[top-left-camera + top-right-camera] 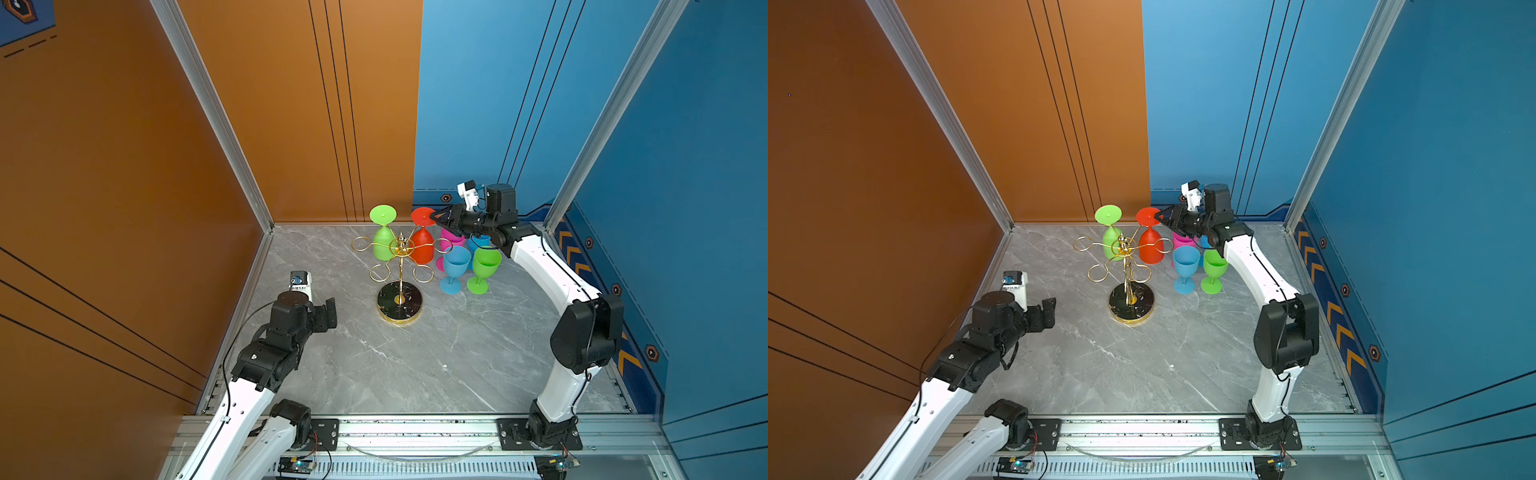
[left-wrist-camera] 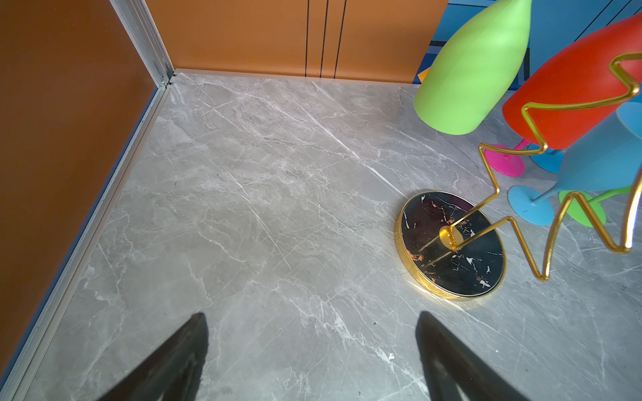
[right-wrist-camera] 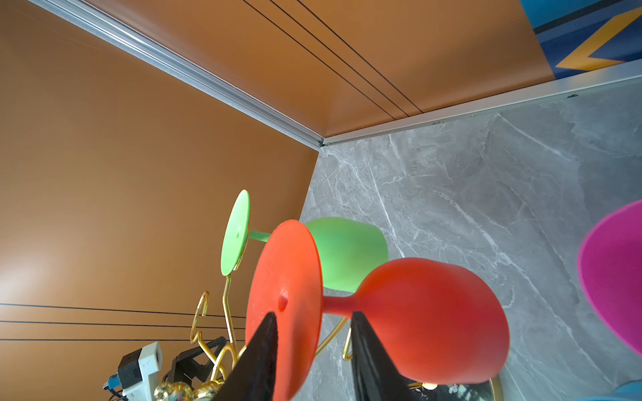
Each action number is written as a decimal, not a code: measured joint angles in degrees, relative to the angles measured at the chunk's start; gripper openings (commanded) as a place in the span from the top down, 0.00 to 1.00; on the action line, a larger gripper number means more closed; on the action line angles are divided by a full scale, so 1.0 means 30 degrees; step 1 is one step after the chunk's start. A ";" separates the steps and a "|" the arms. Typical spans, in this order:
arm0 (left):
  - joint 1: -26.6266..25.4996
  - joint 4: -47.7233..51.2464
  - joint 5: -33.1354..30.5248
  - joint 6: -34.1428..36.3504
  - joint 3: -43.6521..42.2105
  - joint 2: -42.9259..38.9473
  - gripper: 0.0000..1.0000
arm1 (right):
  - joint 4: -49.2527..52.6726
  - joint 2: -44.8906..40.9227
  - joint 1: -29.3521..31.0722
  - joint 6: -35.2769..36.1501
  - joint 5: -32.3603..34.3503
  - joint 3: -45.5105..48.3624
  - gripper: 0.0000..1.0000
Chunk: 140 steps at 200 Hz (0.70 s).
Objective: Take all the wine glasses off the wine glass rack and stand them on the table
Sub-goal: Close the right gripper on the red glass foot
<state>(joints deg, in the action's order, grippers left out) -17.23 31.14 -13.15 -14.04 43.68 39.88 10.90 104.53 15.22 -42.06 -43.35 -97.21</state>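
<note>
Grey marble bench (image 1: 415,365) between orange and blue walls carries the wine glass rack (image 1: 400,270) near its middle. Two glasses hang upside down from its far loops: a green wine glass (image 1: 384,245) and a red wine glass (image 1: 423,249). The right hand (image 3: 312,314) straddles the red one's foot, fingers partly apart (a gap shows on the stem side), not clamped. The left hand (image 2: 311,314) hovers wide open and empty, left of the rack. A blue wine glass (image 1: 456,262) and others stand upright just right of the rack.
</note>
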 measured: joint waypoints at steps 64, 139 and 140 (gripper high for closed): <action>0.0000 0.0000 0.0000 0.0000 -0.0007 -0.0066 0.07 | -0.0160 0.0000 0.0000 -0.0291 -0.0015 -0.0015 0.83; 0.0015 0.0000 0.0000 0.0000 0.0000 -0.0131 0.07 | -0.1151 0.0000 0.0000 -0.1027 -0.0211 -0.0058 0.94; 0.0015 0.0000 0.0000 0.0000 0.0000 -0.0131 0.07 | -0.1180 0.0000 0.0000 -0.1042 -0.0211 -0.0058 0.94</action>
<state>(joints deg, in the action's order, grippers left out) -17.19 31.14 -13.15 -14.04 43.68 39.48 7.35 104.53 15.22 -45.19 -43.99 -97.38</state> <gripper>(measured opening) 0.933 0.078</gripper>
